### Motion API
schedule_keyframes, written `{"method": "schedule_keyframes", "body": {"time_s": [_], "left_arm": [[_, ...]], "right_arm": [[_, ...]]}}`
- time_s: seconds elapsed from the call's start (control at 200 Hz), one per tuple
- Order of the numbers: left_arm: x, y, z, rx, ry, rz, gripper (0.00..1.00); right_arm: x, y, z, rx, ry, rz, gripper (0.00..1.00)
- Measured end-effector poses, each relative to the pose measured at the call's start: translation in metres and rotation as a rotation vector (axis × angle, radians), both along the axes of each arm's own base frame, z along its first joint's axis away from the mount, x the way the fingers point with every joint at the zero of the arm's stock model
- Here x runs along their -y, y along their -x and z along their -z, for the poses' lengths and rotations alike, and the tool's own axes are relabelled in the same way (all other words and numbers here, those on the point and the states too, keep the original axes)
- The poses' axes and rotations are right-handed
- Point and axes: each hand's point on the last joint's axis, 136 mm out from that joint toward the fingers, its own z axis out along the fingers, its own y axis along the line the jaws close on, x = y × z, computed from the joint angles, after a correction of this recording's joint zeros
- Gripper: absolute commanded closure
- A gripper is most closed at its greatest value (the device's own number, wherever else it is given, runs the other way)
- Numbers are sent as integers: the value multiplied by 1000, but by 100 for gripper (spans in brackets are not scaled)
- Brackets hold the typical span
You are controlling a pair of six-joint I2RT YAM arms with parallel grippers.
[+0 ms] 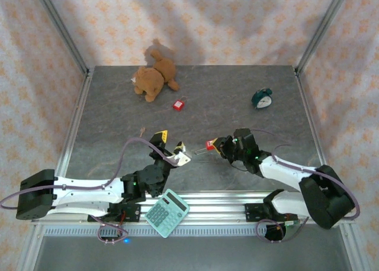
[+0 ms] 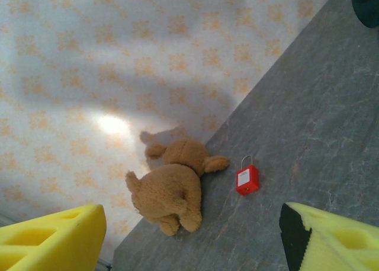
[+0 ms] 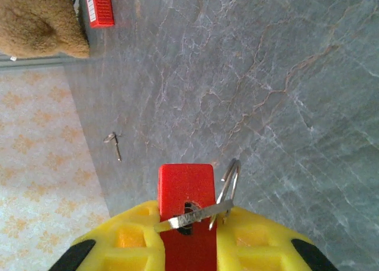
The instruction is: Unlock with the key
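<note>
Calculator (image 1: 167,212): lay at the near edge of the desk (image 1: 249,76), between the two arm bases, touching neither pair of jaws.
Left jaws: stood wide apart, nothing between the yellow pads (image 2: 53,238); pointed toward the back wall, near the held lock but not touching.
Right jaws: clamped on the red padlock (image 3: 185,185), gripping its body from both sides over the near middle of the desk.
Key (image 3: 192,216): looked like a flat metal strip lying across a dark slot in the lock's red face, probably seated in the keyhole; had a wire loop (image 3: 231,182) just beside it.
Small metal piece (image 1: 142,130): lay flat on the desk, left of and beyond the left jaws, well apart from both locks.
Second padlock (image 1: 178,105): rested farther back, near the teddy bear (image 1: 155,80) and just right of it.
Alarm clock (image 1: 262,97): sat far right, well apart from everything else.
Risk: judged that the left jaws could close beside the thin key rather than on it, or nudge it sideways out of the slot; judged too that turning against a grip on the smooth red body could twist the lock in the right jaws or tip it out.
Hidden: could not tell whether the wire loop was a key ring or the shackle, or whether the shackle was shut; lower half of the red padlock covered by the right pads; small metal piece too small to name, perhaps another key.
</note>
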Motion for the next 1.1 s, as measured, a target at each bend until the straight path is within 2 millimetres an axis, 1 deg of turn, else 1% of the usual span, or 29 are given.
{"method": "schedule_keyframes", "body": {"time_s": [0.26, 0.546, 0.766, 1.101], "left_arm": [[3, 0, 6, -14, -5, 6, 21], [6, -1, 12, -24, -11, 10, 20], [7, -1, 14, -27, -19, 13, 20], [7, -1, 14, -27, -19, 13, 20]], "right_arm": [[0, -2, 15, -33, 18, 5, 83], [0, -7, 15, -18, 38, 5, 82], [0, -6, 28, -47, 59, 4, 82], [1, -11, 29, -32, 68, 14, 81]]}}
